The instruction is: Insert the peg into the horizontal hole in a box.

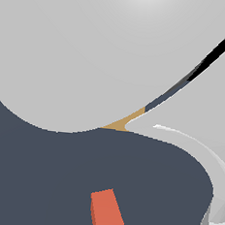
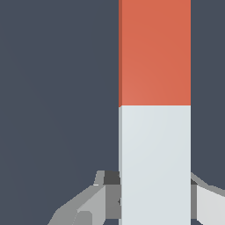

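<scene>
Your exterior view is mostly blocked by the pale grey robot arm (image 1: 91, 54), with dark slate surface (image 1: 40, 175) below it and only a thin tan sliver of the box (image 1: 125, 122) showing between the arm's curves. You can see the peg (image 2: 154, 110) in the wrist view, orange-red half leading and white half at the end effector (image 2: 154, 193). The end effector's fingers (image 2: 110, 193) sit against both sides of the white half, gripping it.

Flat, even simulator light fills both views, casting no distinct shadows and no glare. Soft shading grades the huge pale grey rounded arm body (image 1: 91, 49) blocking the exterior view. Edges look jagged, pixelated, otherwise sharp.
</scene>
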Tool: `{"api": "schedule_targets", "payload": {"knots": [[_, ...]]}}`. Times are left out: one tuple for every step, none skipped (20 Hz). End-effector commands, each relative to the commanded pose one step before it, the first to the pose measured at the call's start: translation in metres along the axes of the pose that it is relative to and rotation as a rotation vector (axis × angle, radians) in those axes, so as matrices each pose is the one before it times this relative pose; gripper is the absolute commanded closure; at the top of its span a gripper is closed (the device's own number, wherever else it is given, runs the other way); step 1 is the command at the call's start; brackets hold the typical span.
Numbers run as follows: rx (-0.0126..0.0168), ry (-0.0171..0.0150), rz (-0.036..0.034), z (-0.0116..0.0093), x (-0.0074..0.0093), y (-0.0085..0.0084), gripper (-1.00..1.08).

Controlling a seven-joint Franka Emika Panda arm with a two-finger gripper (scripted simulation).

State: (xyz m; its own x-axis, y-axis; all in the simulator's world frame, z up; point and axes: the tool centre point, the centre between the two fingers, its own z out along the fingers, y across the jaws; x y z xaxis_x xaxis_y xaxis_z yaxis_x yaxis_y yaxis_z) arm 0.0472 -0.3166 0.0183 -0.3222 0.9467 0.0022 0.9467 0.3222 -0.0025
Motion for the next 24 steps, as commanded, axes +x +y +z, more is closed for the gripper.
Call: {"api": "schedule_targets", "payload": {"knots": [[-0.00215, -0.00175, 0.00981, -0.00393, 0.00625, -0.00067, 1.08], [-0.00001, 0.00000, 0.00503, -0.00114, 0.00327, -0.00075, 1.08], [-0.00001, 0.00000, 0.00552, -0.00125, 0.00359, -0.00082, 1.08], [-0.00001, 0.00000, 0.00606, -0.00137, 0.00392, -0.00090, 1.08], [-0.00001, 0.00000, 0.00661, -0.00150, 0.00428, -0.00097, 1.08], [-0.00002, 0.00000, 0.00721, -0.00163, 0.00466, -0.00106, 1.08], [-0.00002, 0.00000, 0.00781, -0.00177, 0.00505, -0.00114, 1.08], [-0.00002, 0.00000, 0.00817, -0.00185, 0.00527, -0.00118, 1.08], [-0.00002, 0.00000, 0.00846, -0.00191, 0.00545, -0.00122, 1.08], [-0.00002, 0.00000, 0.00873, -0.00198, 0.00564, -0.00125, 1.08], [-0.00002, 0.00001, 0.00903, -0.00204, 0.00583, -0.00128, 1.08], [-0.00003, 0.00001, 0.00937, -0.00212, 0.00602, -0.00133, 1.08], [-0.00003, 0.00001, 0.00969, -0.00219, 0.00623, -0.00136, 1.08], [-0.00003, 0.00001, 0.01003, -0.00227, 0.00646, -0.00140, 1.08], [-0.00003, 0.00001, 0.01040, -0.00235, 0.00670, -0.00144, 1.08], [-0.00003, 0.00002, 0.01081, -0.00244, 0.00694, -0.00148, 1.08], [-0.00003, 0.00002, 0.01122, -0.00254, 0.00722, -0.00152, 1.08], [-0.00003, 0.00002, 0.01170, -0.00264, 0.00751, -0.00158, 1.08], [-0.00003, 0.00002, 0.01218, -0.00276, 0.00784, -0.00162, 1.08], [-0.00003, 0.00003, 0.01273, -0.00289, 0.00819, -0.00168, 1.08], [-0.00003, 0.00003, 0.01307, -0.00297, 0.00843, -0.00170, 1.08], [-0.00003, 0.00003, 0.01305, -0.00297, 0.00839, -0.00168, 1.08], [-0.00003, 0.00002, 0.01294, -0.00295, 0.00835, -0.00164, 1.08], [-0.00003, 0.00002, 0.01284, -0.00293, 0.00828, -0.00160, 1.08]]}}
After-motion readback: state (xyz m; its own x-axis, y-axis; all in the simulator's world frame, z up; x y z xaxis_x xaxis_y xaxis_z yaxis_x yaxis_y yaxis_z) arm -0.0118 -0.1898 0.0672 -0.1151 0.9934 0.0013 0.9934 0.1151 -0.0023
